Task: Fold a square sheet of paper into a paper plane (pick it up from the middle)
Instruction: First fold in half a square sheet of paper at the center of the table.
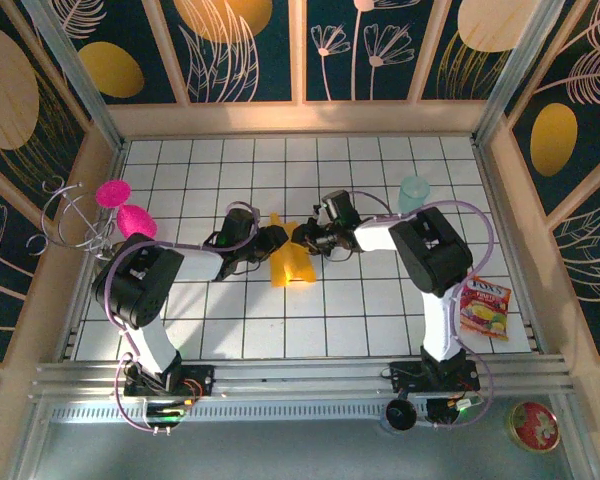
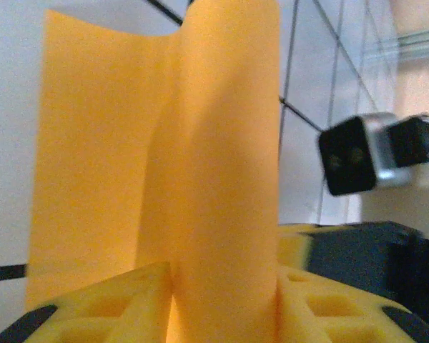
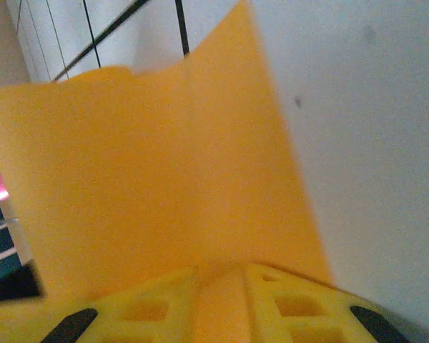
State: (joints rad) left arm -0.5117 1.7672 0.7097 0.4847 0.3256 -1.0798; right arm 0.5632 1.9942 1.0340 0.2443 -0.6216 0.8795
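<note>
Left gripper (image 1: 278, 239) jaws closing and right gripper (image 1: 302, 238) jaws clamped on orange paper (image 1: 291, 263), mid-table (image 1: 380, 320). Risk: uneven pull tears it or skews crease.

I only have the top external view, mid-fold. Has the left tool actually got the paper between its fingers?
Observer: Yes. In the left wrist view the paper runs down between the yellow fingers of the left tool and stands up as a curved ridge.
Operator: And the right tool?
Observer: Gripping. In the right wrist view the paper sits pinched between the fingers of the right tool and fans out beyond them.
</note>
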